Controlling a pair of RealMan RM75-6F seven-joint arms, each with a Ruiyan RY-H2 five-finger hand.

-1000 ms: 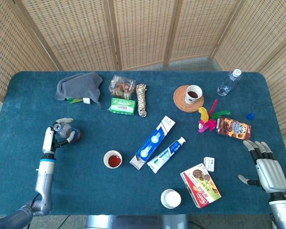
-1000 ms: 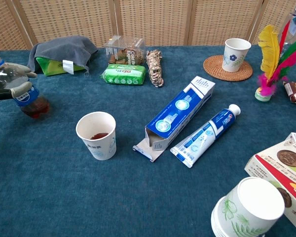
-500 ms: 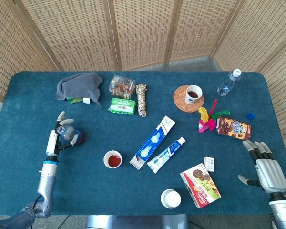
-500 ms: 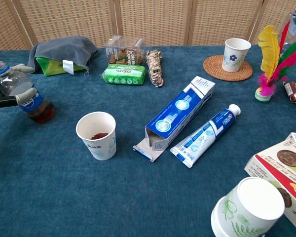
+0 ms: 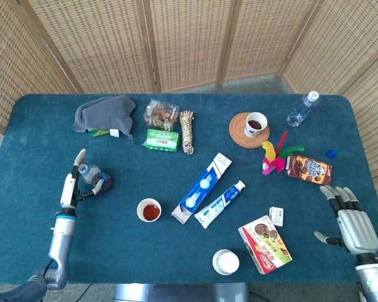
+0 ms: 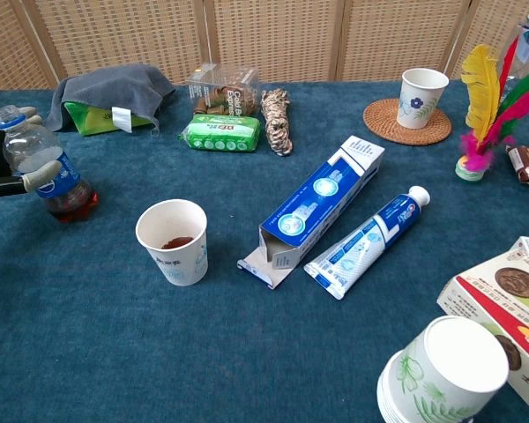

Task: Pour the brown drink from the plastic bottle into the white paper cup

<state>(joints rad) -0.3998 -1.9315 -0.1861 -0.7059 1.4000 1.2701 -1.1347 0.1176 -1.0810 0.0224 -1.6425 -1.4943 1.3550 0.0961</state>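
Standing near-upright now on the blue cloth-covered table (image 6: 97, 352): the plastic bottle (image 6: 44, 169), which a second ago hung tilted in my left hand (image 6: 9, 167). Base is down, a little brown drink at the bottom. Fingers still lie against its side, one across the blue label, but looser than before; I cannot tell if they truly grip. Right hand (image 5: 351, 220) unchanged, fingers spread, holding nothing, at the near right edge.

White paper cup (image 6: 173, 241) sits just right of the bottle, apart from it, brown liquid inside.

Count: one toothpaste box (image 6: 317, 211), one toothpaste tube (image 6: 363, 242), one stack of cups (image 6: 441, 370), one cup on a wicker coaster (image 6: 421, 97), one clear water bottle (image 5: 302, 109).

Woven cane screens (image 5: 189, 38) close off the back.
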